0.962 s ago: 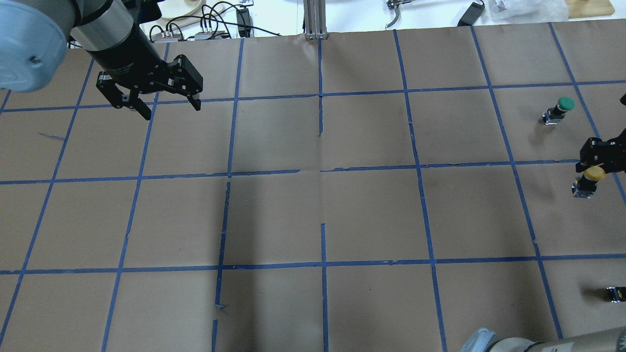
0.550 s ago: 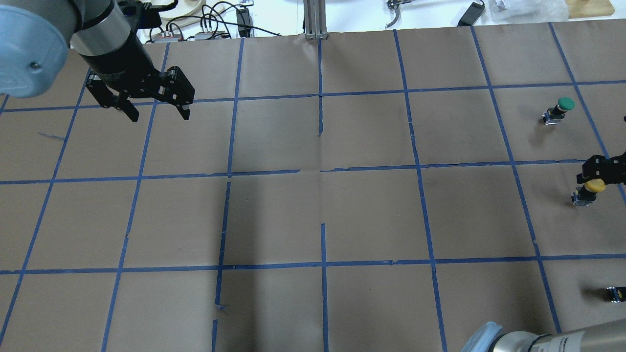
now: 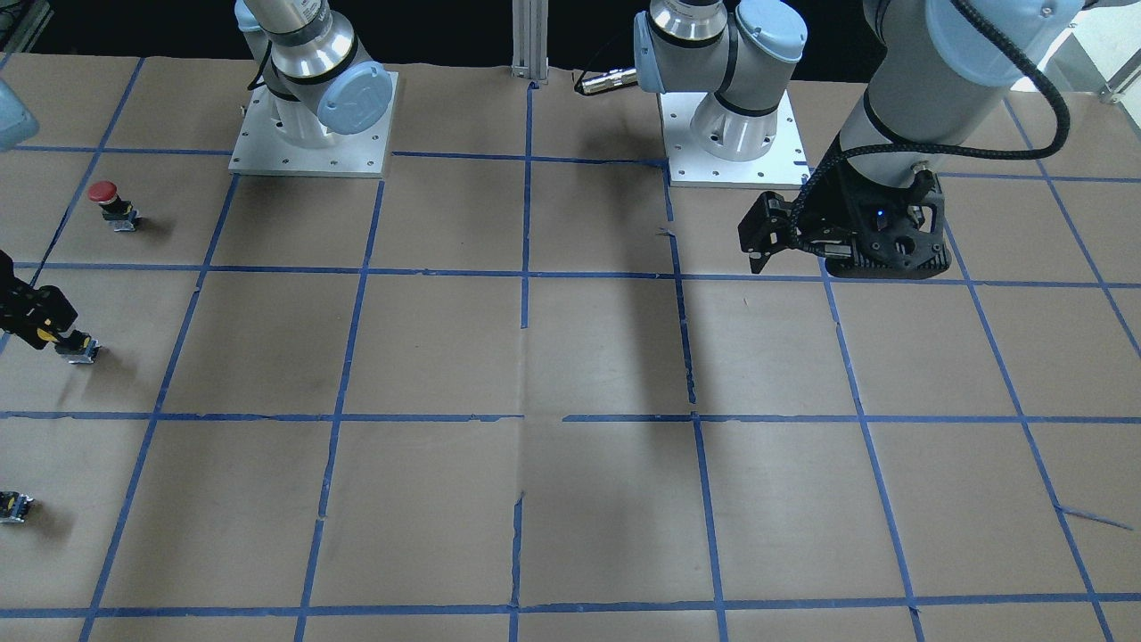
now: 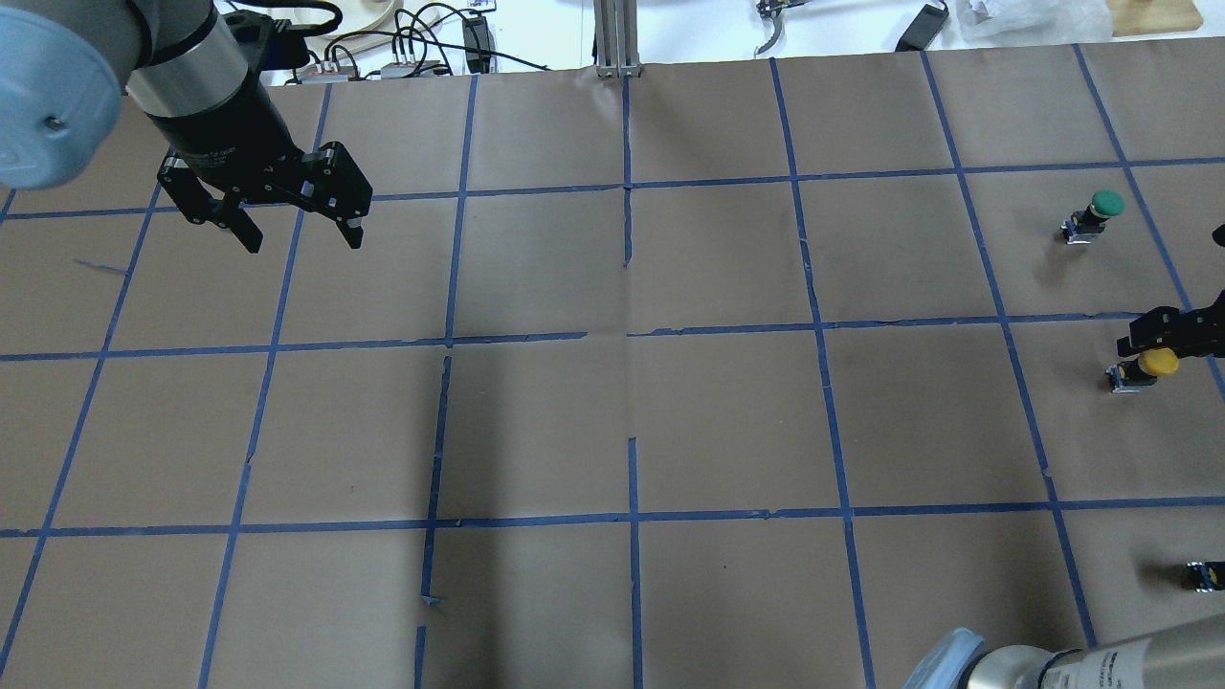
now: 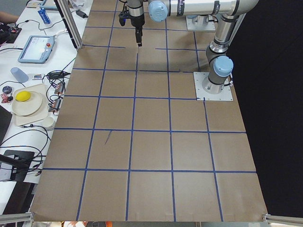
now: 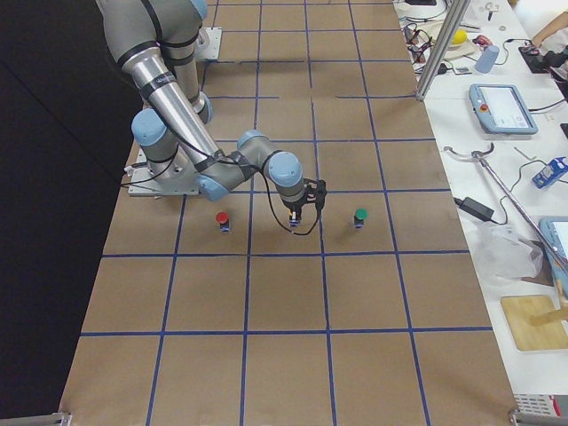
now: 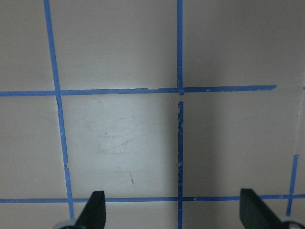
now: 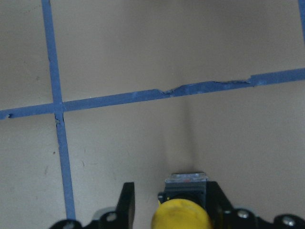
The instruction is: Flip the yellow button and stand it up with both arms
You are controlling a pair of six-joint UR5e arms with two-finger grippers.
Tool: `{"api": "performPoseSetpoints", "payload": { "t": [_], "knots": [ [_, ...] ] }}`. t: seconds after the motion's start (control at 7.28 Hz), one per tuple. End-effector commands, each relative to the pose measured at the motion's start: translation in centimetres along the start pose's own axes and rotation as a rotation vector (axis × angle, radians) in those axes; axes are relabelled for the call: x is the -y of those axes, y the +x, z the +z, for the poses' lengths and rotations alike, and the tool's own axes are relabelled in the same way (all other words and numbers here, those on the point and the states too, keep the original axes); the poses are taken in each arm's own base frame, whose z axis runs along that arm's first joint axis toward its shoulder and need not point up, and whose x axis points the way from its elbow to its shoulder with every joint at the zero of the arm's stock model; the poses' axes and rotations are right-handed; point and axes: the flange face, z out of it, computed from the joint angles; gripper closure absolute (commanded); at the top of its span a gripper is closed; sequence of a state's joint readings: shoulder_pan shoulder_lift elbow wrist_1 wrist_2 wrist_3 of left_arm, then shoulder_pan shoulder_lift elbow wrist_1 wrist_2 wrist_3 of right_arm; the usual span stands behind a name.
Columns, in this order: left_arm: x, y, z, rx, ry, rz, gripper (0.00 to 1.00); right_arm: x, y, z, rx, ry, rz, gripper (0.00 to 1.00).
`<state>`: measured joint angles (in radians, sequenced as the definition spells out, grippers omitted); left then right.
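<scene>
The yellow button [image 4: 1141, 368] has a round yellow cap and a dark body. It is near the table's right edge, roughly upright with the cap up. My right gripper [image 4: 1169, 330] is opening around its cap from above. In the right wrist view the cap [image 8: 181, 217] sits between the two black fingers [image 8: 126, 202], with the body pointing at the paper. In the front view the button's base [image 3: 77, 349] is at or just above the table under the gripper [image 3: 36, 321]. My left gripper [image 4: 302, 241] is open and empty, hovering over the far left squares [image 7: 174, 210].
A green-capped button [image 4: 1096, 215] stands farther from the robot than the yellow one. A red-capped button [image 3: 109, 201] stands nearer to the robot's base. A small dark switch block [image 4: 1204, 574] lies at the right edge. An aluminium post [image 4: 612, 38] stands at the far edge. Blue tape marks a grid on the brown paper.
The left gripper, still open, has moved left and a little nearer the robot. The right gripper and the yellow button have shifted together slightly nearer the robot.
</scene>
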<state>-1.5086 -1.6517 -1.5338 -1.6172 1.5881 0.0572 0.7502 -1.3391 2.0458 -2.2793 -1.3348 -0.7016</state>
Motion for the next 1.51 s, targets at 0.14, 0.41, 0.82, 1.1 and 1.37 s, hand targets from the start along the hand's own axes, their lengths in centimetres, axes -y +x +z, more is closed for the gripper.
{"api": "performPoseSetpoints", "payload": {
  "t": [0.14,0.41,0.82,1.1,1.37],
  "knots": [
    [0.1,-0.1,0.2,0.002,-0.005,-0.003,0.0,0.2,-1.0,-0.7,-0.016,-0.009,-0.016,0.0],
    [0.4,-0.2,0.6,0.003,-0.013,-0.005,0.0,1.3,-5.8,-5.2,-0.106,-0.039,-0.072,0.01],
    [0.8,-0.4,0.1,0.01,-0.019,-0.008,0.0,3.4,-24.5,-13.6,-0.218,-0.172,0.016,0.0],
    [0.8,-0.5,-0.2,0.007,-0.013,-0.011,0.0,1.8,-38.9,-18.6,-0.213,-0.179,-0.064,0.0],
    [0.7,0.1,-0.4,-0.005,0.001,-0.003,0.0,-0.9,-48.9,-20.7,-0.197,-0.116,-0.093,0.0]
  ]
}}
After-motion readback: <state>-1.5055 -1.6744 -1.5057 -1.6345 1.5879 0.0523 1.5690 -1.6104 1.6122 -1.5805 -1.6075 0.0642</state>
